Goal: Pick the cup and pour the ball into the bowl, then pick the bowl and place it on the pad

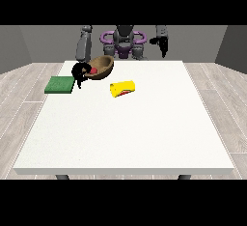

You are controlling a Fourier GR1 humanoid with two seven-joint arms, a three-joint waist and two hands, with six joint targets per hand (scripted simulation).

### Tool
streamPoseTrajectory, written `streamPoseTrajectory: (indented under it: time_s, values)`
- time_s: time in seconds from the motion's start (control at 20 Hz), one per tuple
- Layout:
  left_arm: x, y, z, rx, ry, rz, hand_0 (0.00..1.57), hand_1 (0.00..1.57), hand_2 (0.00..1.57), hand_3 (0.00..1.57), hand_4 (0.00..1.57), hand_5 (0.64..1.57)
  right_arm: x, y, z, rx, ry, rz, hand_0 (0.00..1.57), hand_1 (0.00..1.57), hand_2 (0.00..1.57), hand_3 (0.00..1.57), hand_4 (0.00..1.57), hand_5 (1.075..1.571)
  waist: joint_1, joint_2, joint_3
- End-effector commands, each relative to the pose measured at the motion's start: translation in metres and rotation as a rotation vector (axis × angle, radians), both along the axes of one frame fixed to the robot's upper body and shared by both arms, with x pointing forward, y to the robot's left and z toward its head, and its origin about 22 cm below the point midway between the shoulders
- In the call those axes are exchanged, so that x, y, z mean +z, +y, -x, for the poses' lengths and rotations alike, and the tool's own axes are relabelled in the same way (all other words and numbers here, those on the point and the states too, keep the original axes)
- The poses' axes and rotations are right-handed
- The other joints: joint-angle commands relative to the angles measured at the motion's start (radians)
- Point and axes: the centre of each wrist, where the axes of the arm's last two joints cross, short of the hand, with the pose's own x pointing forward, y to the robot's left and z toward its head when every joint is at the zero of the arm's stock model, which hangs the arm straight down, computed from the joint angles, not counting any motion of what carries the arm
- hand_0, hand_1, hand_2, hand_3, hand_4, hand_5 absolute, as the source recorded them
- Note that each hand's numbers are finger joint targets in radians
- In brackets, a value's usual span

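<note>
Bowl [102, 67] tilted near table's [125, 138] far edge, probably light, rigid; hand at view's left [78, 72] curled round rim, ball [93, 69] inside.

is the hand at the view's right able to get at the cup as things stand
Probably yes: the hand at the view's right hangs raised by the far edge, and nothing stands between it and the cup, which lies on its side.

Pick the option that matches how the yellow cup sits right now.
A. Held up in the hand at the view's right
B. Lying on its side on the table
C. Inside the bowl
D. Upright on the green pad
B. The yellow cup lies tipped over on the white table, apart from the brown bowl and the green pad, with no hand on it.
</note>
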Motion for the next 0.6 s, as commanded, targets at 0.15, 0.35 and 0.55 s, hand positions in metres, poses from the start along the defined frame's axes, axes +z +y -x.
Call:
streamPoseTrajectory:
  time_s: [0.15, 0.35, 0.55]
  values:
    - [-0.027, 0.021, 0.012, 0.086, 0.153, 0.002, 0.0, 0.0, 0.0, 0.0, 1.14, 1.358, 0.03, -0.053, -0.008, 0.002, 0.247, 0.045, 1.57, 1.57, 1.57, 1.47, 0.93, 1.501, -0.085, -0.137, 0.0171]
    - [-0.053, 0.041, 0.028, 0.11, 0.15, 0.004, 0.0, 0.0, 0.0, 0.0, 1.16, 1.357, 0.062, -0.089, -0.017, 0.023, 0.231, 0.087, 1.57, 1.57, 1.57, 1.26, 0.93, 1.503, -0.12, -0.119, 0.0166]
    - [-0.038, 0.044, 0.015, 0.089, 0.155, 0.003, 0.0, 0.0, 0.0, 0.0, 1.16, 1.351, 0.092, -0.088, -0.043, -0.027, 0.233, 0.081, 1.57, 1.57, 1.57, 1.11, 0.94, 1.489, -0.098, -0.119, 0.018]
